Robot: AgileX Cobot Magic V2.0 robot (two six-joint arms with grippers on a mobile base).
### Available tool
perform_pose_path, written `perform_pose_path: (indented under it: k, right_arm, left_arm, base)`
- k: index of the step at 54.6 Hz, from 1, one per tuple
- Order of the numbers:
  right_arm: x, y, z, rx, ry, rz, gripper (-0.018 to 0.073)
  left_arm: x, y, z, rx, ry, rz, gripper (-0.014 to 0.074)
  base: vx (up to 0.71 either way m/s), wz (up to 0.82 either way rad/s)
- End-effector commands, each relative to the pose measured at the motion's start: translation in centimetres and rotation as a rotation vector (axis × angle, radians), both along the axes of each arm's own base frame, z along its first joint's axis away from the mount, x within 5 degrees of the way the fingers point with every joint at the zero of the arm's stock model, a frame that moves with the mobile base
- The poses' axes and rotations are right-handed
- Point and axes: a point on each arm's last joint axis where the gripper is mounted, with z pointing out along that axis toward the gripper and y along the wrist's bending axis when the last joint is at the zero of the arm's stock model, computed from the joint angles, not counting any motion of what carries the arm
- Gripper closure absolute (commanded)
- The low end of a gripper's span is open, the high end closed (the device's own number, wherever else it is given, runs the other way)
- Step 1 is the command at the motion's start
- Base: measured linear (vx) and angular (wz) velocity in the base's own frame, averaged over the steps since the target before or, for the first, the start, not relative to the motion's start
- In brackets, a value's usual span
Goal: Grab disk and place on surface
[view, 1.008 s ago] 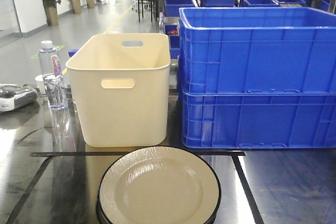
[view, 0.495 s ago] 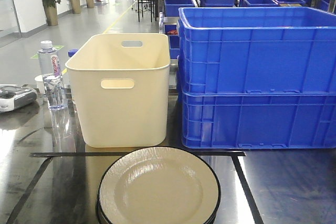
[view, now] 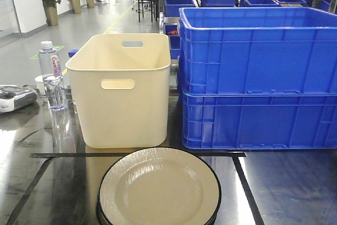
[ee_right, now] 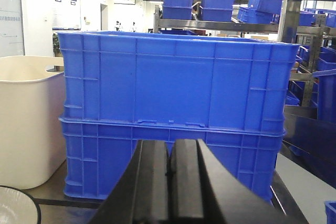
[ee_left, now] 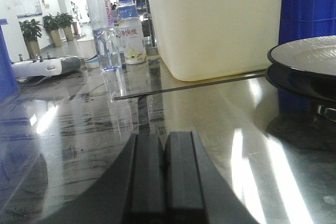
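Observation:
A cream disk with a black rim [view: 158, 188] tops a short stack of like disks at the front of the surface [view: 52, 183], inside the black tape rectangle. The left wrist view shows the stack's edge [ee_left: 310, 59] to the right of and ahead of my left gripper [ee_left: 164, 145], which hovers low over the glossy surface [ee_left: 79, 129], shut and empty. My right gripper [ee_right: 170, 153] is shut too, with nothing in it, and faces the blue crates; a sliver of the disk [ee_right: 13, 205] shows at its lower left. Neither gripper appears in the front view.
A tall cream bin [view: 121, 93] stands just behind the disks. Two stacked blue crates [view: 258, 77] fill the right. A water bottle [view: 52, 75] and a grey handheld device [view: 13, 97] sit at the left; a second, smaller bottle [ee_left: 131, 35] stands beside them.

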Motion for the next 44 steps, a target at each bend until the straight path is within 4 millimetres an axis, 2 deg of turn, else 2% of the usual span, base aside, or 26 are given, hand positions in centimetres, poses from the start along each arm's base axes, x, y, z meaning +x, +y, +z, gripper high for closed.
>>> perform_pose_path:
  k: [1, 6, 10, 14, 17, 25, 37, 44]
  right_arm:
    - [0.0, 0.6, 1.0, 0.077, -0.022, 0.078, 0.0571]
    - [0.2, 1.6, 1.1, 0.152, -0.016, 0.182, 0.0571]
    - [0.5, 2.3, 1.1, 0.129, -0.016, 0.239, 0.0571]
    - [0.6, 3.0, 0.9, 0.036, -0.015, 0.297, 0.0571]
    - [0.9, 3.4, 0.5, 0.046, 0.029, 0.332, 0.0571]
    - [2.1, 3.6, -0.4, 0.043, 0.111, 0.306, 0.0571]
    - [2.8, 3.5, -0.9, -0.015, 0.132, 0.264, 0.0571]
    - [2.4, 2.1, -1.5, -0.038, 0.120, 0.175, 0.0571]
  left_arm:
    - [-0.1, 0.0, 0.0, -0.010, -0.075, -0.001, 0.0597]
    - [-0.1, 0.0, 0.0, -0.010, -0.075, -0.001, 0.0597]
    - [-0.1, 0.0, 0.0, -0.010, -0.075, -0.001, 0.0597]
    - [-0.1, 0.0, 0.0, -0.010, -0.075, -0.001, 0.0597]
    - [-0.1, 0.0, 0.0, -0.010, -0.075, -0.001, 0.0597]
    - [-0.1, 0.0, 0.0, -0.010, -0.075, -0.001, 0.0597]
    - [-0.1, 0.0, 0.0, -0.010, -0.075, -0.001, 0.0597]
    - [-0.1, 0.0, 0.0, -0.010, -0.075, -0.001, 0.0597]
  base:
    - [0.00, 0.00]
    - [0.00, 0.00]
    - [0.00, 0.00]
    - [0.00, 0.00]
    - [0.00, 0.00]
    - [0.00, 0.00]
    - [0.00, 0.00]
    - [0.00, 0.00]
